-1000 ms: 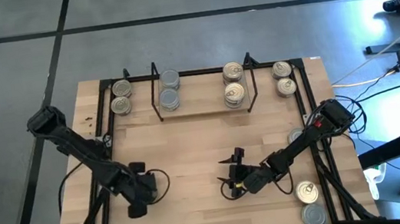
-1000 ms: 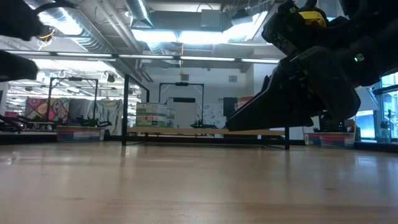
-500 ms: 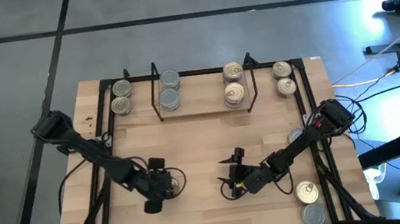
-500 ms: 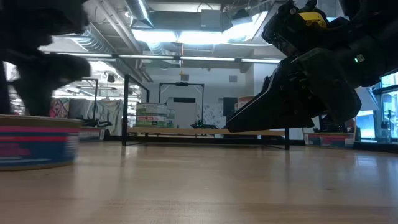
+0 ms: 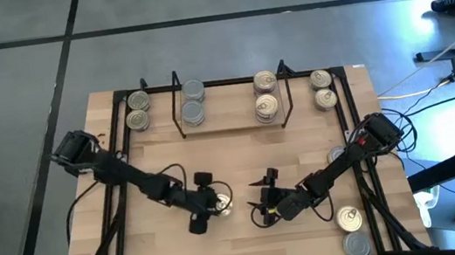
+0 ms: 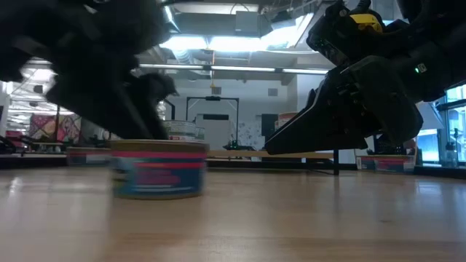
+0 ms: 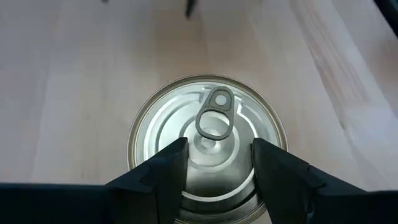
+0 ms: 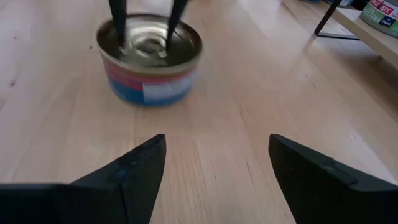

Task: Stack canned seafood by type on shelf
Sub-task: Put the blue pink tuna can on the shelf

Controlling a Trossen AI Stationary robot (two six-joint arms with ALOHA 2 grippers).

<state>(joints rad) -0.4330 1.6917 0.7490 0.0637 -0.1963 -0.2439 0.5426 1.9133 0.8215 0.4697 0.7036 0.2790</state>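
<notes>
Jaws of the left gripper (image 7: 214, 169) straddle a pull-ring tin (image 7: 208, 134), fingers down over its lid and apparently gripping it, near the middle of the worktop (image 5: 231, 158). Just beside that tin, the right gripper (image 8: 214, 165) waits with its jaws spread wide and holding nothing. Well beyond the tin stands the shelf (image 5: 231, 122), carrying silver-topped tins (image 5: 193, 101) and ring-lid tins (image 5: 266, 96) in separate groups. Since the fingers bear on the lid rather than the wall, the tin could slip or tilt once lifted, or bump the waiting gripper.
</notes>
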